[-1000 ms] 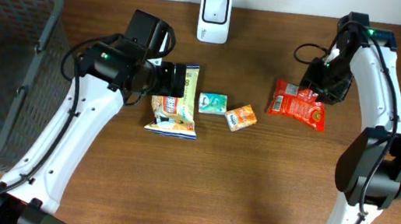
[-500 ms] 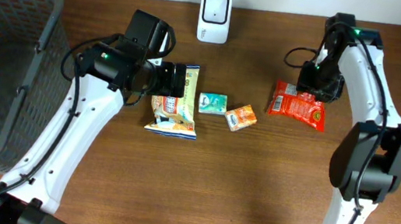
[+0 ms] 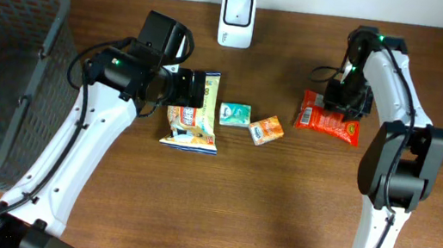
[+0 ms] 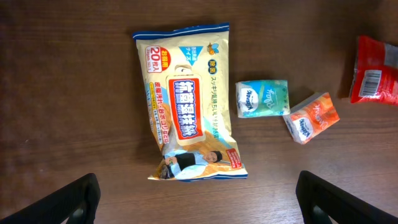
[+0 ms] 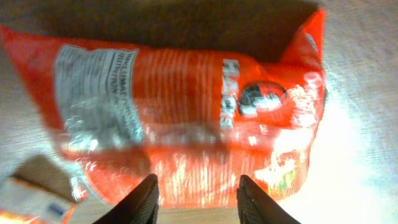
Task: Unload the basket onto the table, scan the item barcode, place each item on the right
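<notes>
The near half of the bench (image 3: 276, 227), from 4 through 8 o'clock, is bare wood, crossed only by the left arm (image 3: 80, 139) and right arm (image 3: 398, 166), and a hand passes freely between them. At 9 o'clock the mesh basket (image 3: 3, 67) walls off the left edge. At 12 o'clock the white scanner (image 3: 239, 7) stands alone, open wood on both sides. In the centre, the wipes pack (image 3: 192, 116), teal packet (image 3: 234, 114) and orange packet (image 3: 265, 129) lie close, with only narrow gaps. The red bag (image 3: 330, 120) at 2 o'clock lies apart, a clear lane between.
</notes>
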Action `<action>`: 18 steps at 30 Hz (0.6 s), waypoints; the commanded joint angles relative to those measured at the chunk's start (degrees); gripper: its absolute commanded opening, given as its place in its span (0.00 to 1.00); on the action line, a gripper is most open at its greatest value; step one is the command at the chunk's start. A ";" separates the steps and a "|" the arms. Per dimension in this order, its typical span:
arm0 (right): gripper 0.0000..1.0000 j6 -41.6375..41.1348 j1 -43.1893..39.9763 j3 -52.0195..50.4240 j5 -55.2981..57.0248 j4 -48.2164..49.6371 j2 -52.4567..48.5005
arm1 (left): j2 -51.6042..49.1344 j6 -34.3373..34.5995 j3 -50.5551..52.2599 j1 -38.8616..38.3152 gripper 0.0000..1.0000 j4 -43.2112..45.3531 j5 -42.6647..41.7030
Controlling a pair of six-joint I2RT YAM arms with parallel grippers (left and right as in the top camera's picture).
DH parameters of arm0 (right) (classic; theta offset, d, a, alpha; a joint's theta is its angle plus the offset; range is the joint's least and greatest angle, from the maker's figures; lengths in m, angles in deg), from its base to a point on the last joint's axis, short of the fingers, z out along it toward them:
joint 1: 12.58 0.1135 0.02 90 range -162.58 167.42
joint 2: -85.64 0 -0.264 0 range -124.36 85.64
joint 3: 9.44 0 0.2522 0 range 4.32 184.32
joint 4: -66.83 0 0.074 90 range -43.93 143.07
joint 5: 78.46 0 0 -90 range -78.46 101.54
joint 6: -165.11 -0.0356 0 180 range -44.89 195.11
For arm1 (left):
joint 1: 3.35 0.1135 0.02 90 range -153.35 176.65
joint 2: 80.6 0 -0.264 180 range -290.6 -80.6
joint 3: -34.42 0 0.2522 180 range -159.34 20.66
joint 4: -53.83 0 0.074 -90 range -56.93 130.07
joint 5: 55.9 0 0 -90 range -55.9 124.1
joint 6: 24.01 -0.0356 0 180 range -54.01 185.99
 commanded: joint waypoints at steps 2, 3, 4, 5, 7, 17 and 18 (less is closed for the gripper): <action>0.58 -2.51 0.42 7.74 0.42 -7.13 9.25 | -0.04 -0.90 0.11 0.00 0.99 0.09 0.37; 0.66 -3.78 0.42 8.07 0.42 -8.04 11.15 | -0.04 -0.90 0.11 0.00 0.99 0.09 0.39; 0.71 -4.37 0.42 8.07 0.46 -8.37 12.24 | -0.04 -0.90 0.11 0.00 0.99 0.09 0.39; 0.83 -5.01 0.42 8.07 0.46 -8.61 13.42 | -0.04 -0.90 0.11 0.00 0.99 0.09 0.39; 0.99 -4.96 0.39 8.07 0.52 -8.72 14.58 | -0.04 -0.90 0.11 -0.02 0.99 0.09 0.37; 0.98 -4.72 0.11 8.07 0.87 -10.88 14.53 | -0.04 -0.90 0.11 -0.02 0.99 0.09 0.37; 0.98 -4.79 -0.31 8.07 0.87 -11.54 14.53 | -0.04 -0.90 0.11 0.00 0.99 0.09 0.39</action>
